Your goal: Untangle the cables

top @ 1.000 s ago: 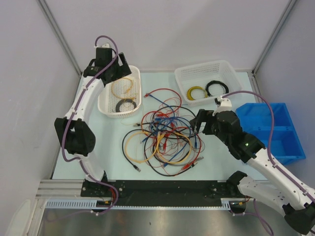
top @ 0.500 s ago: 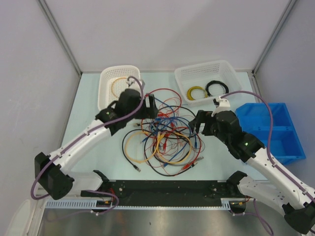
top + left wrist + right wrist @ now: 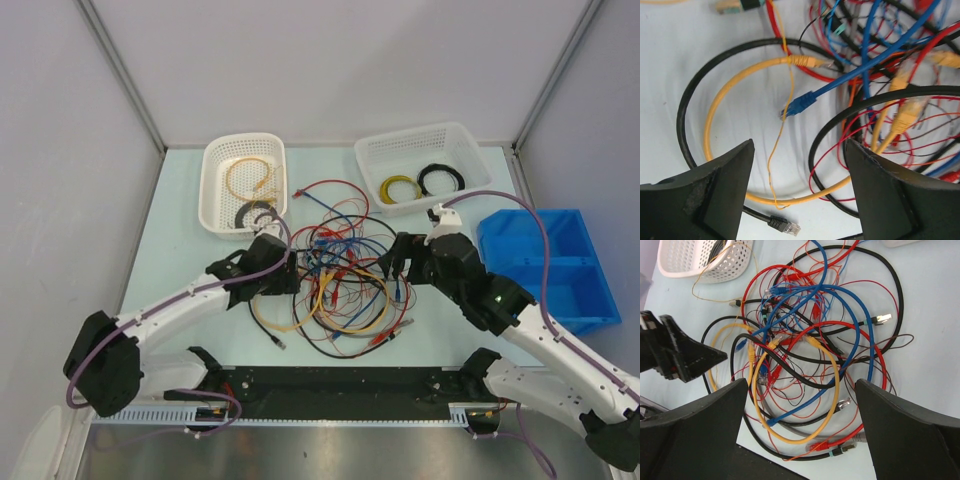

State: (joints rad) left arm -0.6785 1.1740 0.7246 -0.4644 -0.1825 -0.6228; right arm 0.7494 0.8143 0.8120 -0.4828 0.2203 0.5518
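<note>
Both sets apart, gripping nothing — left fingers [image 3: 710,195] straddle a blue plug [image 3: 799,104] and yellow loop [image 3: 752,68]; right fingers [image 3: 695,425] frame the cables [image 3: 790,340], apparently above the surface [image 3: 925,315].

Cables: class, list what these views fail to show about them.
Top view: crossings in the cables too fine to trace.
Left wrist view: left gripper covers part of the black loop; far plugs blurred.
Right wrist view: right gripper hides part of the cables' left side.

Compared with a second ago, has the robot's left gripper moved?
Yes. The left gripper has swung away from the left white basket, toward the near edge, and is now at the left side of the tangled cables.
</note>
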